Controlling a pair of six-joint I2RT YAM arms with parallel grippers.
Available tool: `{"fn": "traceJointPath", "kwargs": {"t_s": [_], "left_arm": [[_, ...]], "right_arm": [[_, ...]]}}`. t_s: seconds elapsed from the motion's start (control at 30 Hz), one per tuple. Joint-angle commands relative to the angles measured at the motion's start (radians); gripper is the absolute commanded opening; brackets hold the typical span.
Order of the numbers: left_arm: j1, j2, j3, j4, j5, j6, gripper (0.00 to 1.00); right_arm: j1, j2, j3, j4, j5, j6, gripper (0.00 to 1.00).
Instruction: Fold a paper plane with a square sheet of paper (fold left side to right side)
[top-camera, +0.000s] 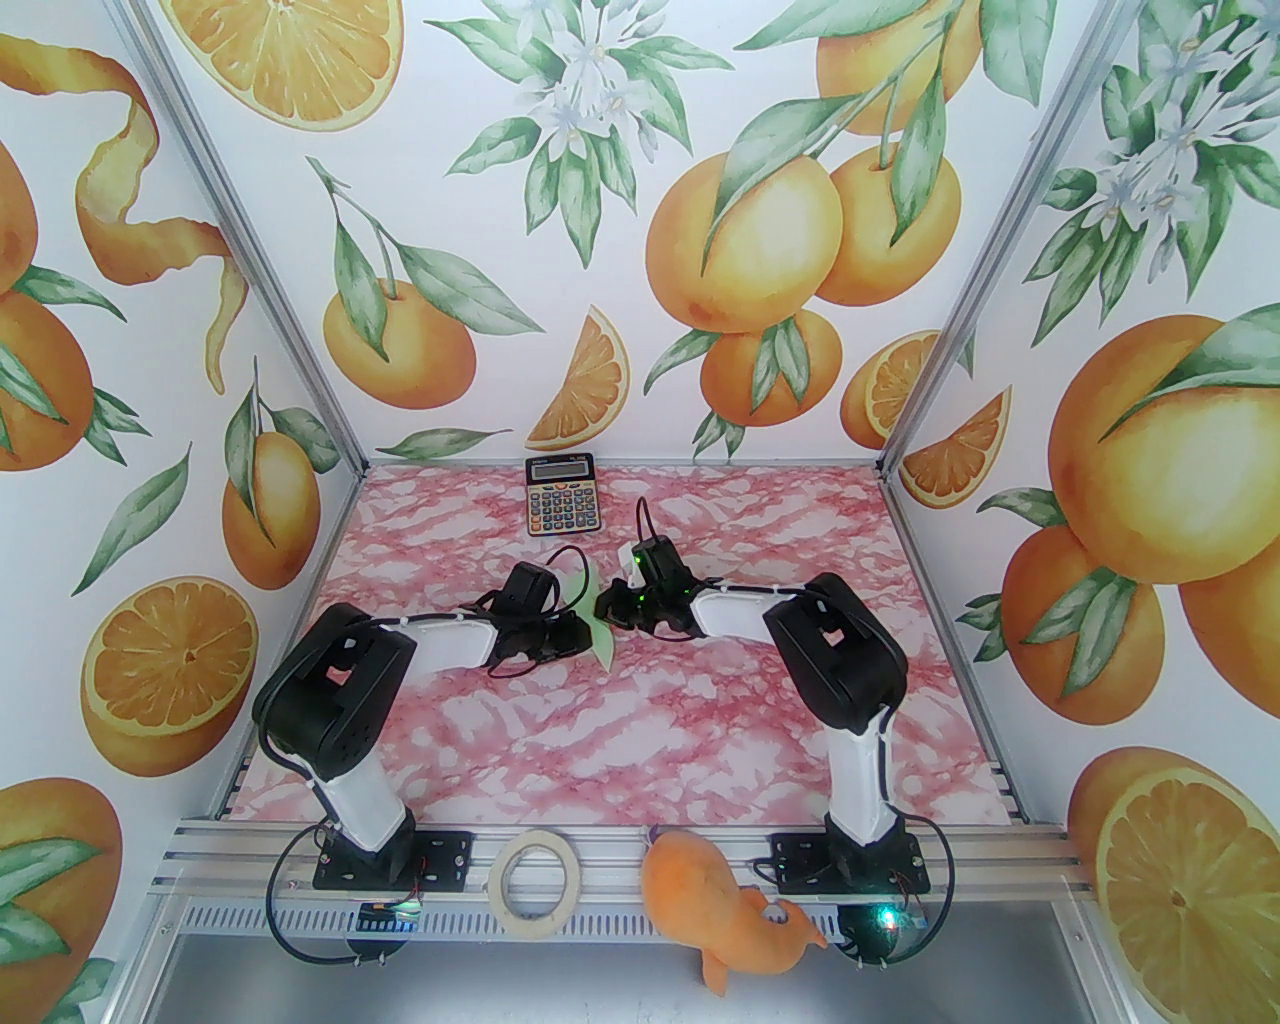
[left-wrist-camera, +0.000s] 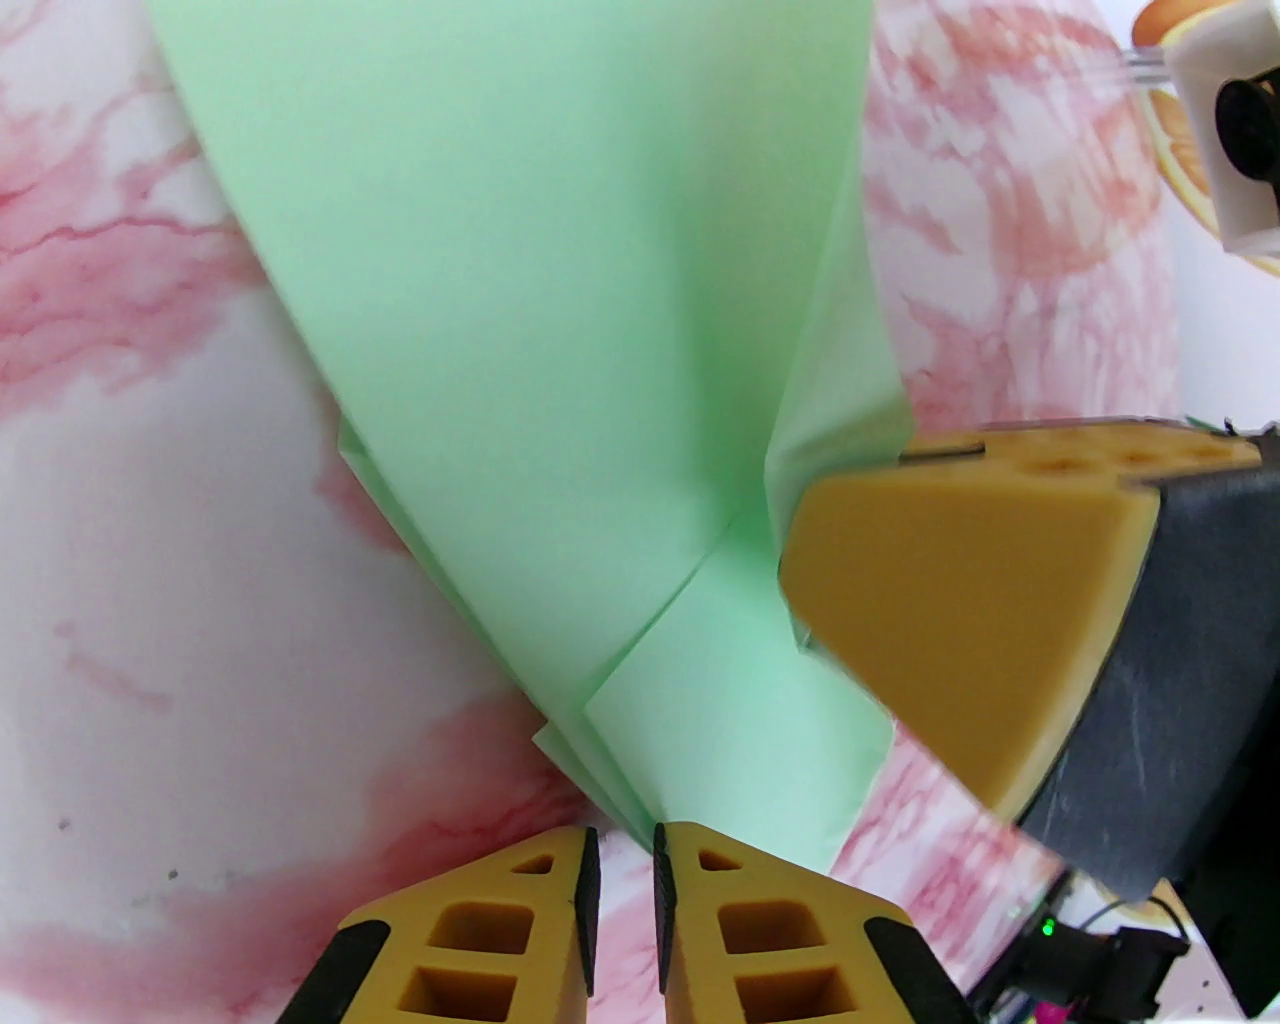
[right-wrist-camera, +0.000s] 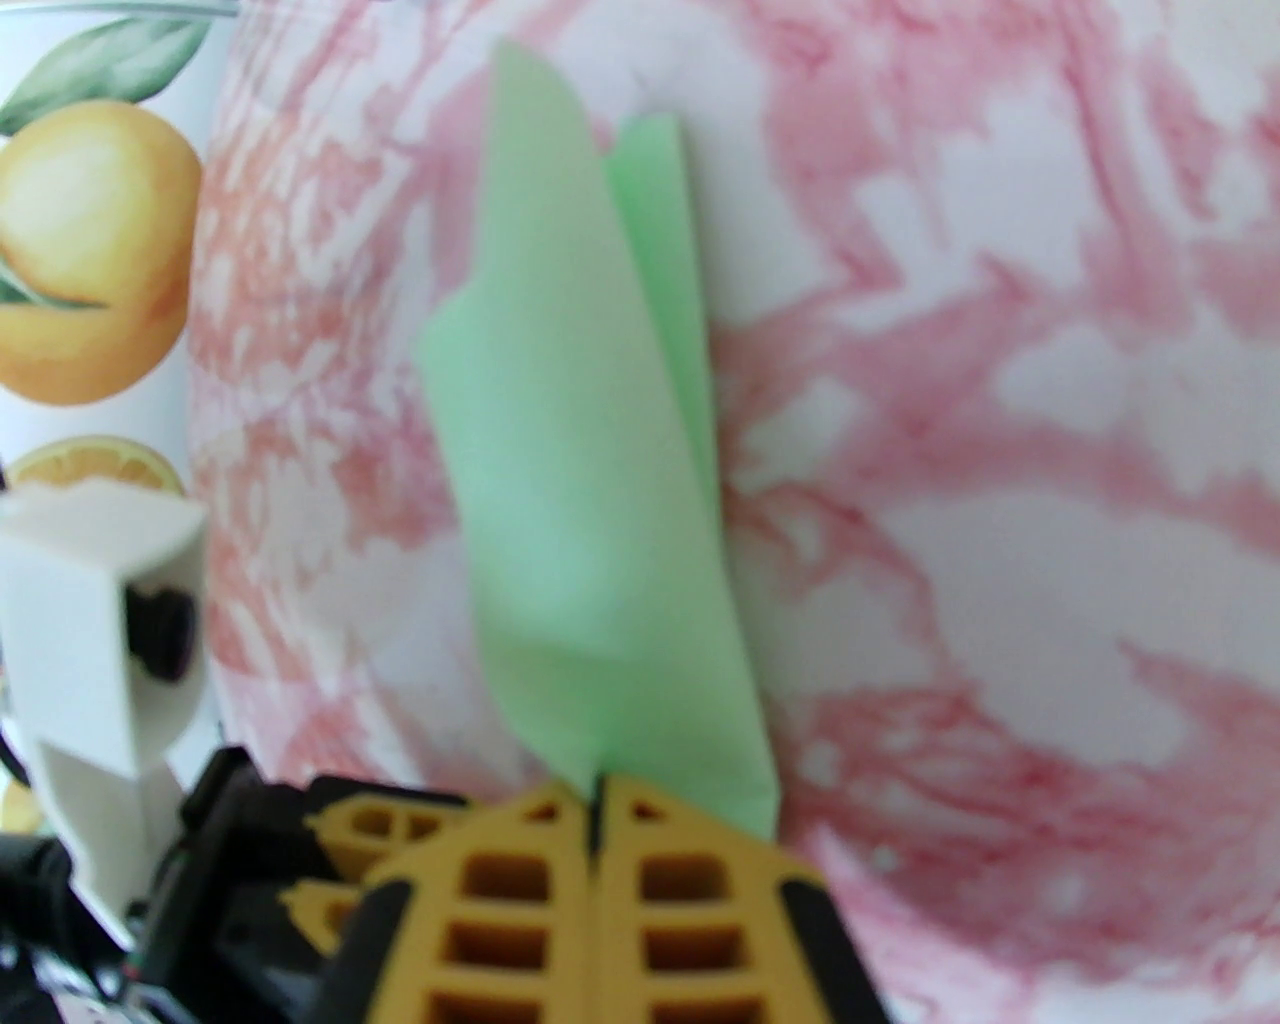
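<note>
1. Paper plane (top-camera: 603, 645) (left-wrist-camera: 520, 350) (right-wrist-camera: 580, 450): pale green, folded, at mid-bench between the two arms. Its long axis runs near-to-far in the top view. In the left wrist view it tapers toward the left fingertips.
2. Left end effector (top-camera: 580, 632) (left-wrist-camera: 622, 850): fingers almost together, at the narrow end but not pinching it.
3. Right end effector (top-camera: 612, 605) (right-wrist-camera: 597, 800): fingers closed on the paper's edge.
4. Bench (top-camera: 700, 720): pink marbled surface. A calculator (top-camera: 560, 495) lies at the far edge.
5. Near rail: tape roll (top-camera: 540, 880) and orange plush toy (top-camera: 720, 900).
6. Walls (top-camera: 700, 250): orange-fruit print.
</note>
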Motion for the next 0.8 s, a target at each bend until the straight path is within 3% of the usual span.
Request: {"fn": "traceJointPath", "kwargs": {"t_s": [0.0, 0.47, 0.77], "left_arm": [[-0.002, 0.037, 0.025, -0.003, -0.007, 0.018, 0.17], [0.002, 0.044, 0.030, -0.013, -0.016, 0.040, 0.13], [0.018, -0.034, -0.013, 0.009, -0.022, 0.030, 0.15]], "right_arm": [[0.020, 0.020, 0.041, 0.022, -0.009, 0.020, 0.02], [0.050, 0.075, 0.076, 0.065, -0.024, 0.066, 0.03], [0.052, 0.075, 0.065, 0.067, -0.014, 0.063, 0.03]]}}
